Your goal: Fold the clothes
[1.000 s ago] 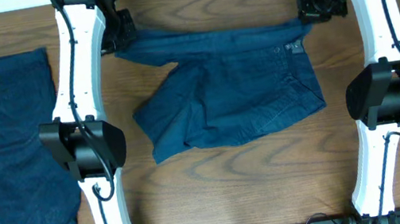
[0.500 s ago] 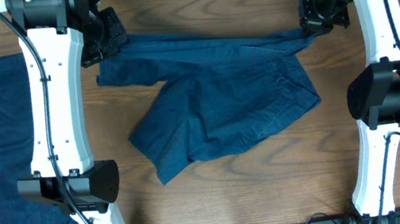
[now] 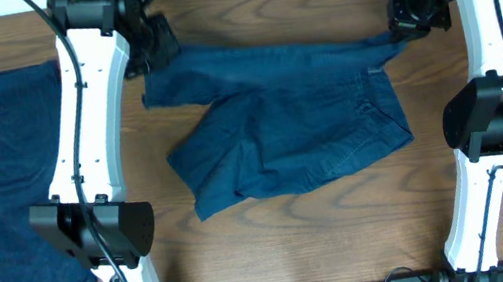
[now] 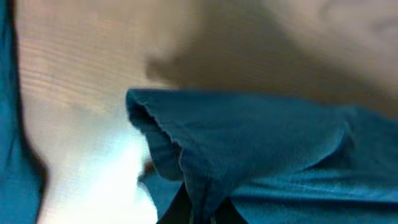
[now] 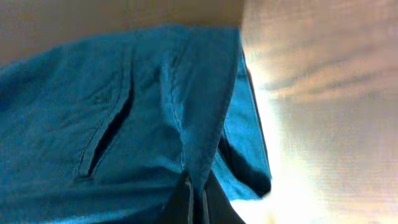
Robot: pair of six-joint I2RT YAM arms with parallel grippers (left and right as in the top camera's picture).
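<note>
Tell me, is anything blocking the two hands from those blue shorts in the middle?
Nothing visible. The left hand and right hand already pinch the far corners of the shorts. The other blue cloth lies apart, beyond the left arm.

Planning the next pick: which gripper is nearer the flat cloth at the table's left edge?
Left. The left gripper holds the shorts just beside that cloth; the right gripper holds their far corner.

No text, label, brand or number can be read on the clothes point(image 3: 301, 133) or anything else in view.
</note>
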